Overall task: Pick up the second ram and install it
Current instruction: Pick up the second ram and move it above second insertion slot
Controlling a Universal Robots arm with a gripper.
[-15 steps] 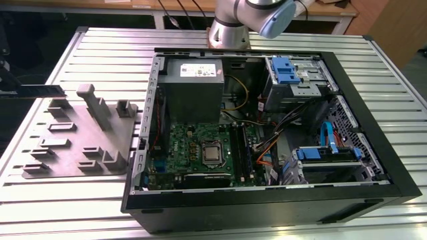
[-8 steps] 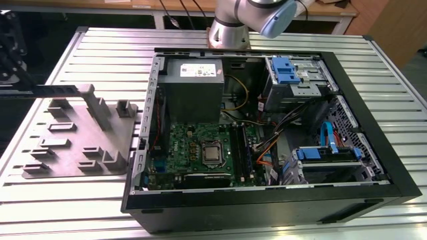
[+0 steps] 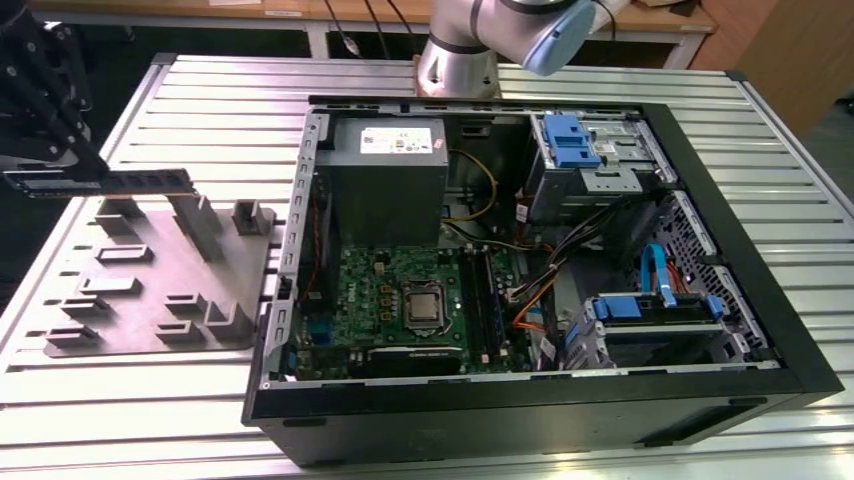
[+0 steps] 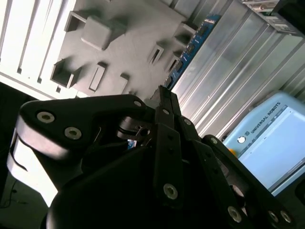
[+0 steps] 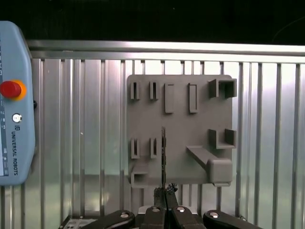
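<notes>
Exterior, gripper: at ten o'clock we see the gripper (image 3: pixel 60 180) clamped on the ram (image 3: pixel 147 181). It holds the ram level over the far blocks of the tray (image 3: pixel 147 290).
Exterior, case: the open case (image 3: pixel 534 420) runs from centre to four o'clock. The green motherboard (image 3: pixel 387 280) is at its eight o'clock and the power supply (image 3: pixel 387 190) at its ten.
Exterior, writing: there is a white label (image 3: pixel 400 143) on the power supply, and we cannot make out its print.
Second wrist, ram: the blue board (image 4: pixel 193 47) juts from the closed fingertips (image 4: pixel 164 95), above the tray's (image 4: pixel 124 52) edge.
Second wrist, pendant: the pale blue pendant (image 4: pixel 271 138) carries dark lettering.
First wrist, ram: we see it edge-on, a thin dark line (image 5: pixel 163 152) rising from the gripper (image 5: pixel 166 191) over the tray (image 5: pixel 190 138).
First wrist, pendant: the pendant (image 5: pixel 14 119) has a red button (image 5: pixel 10 89), with lettering beside it.
</notes>
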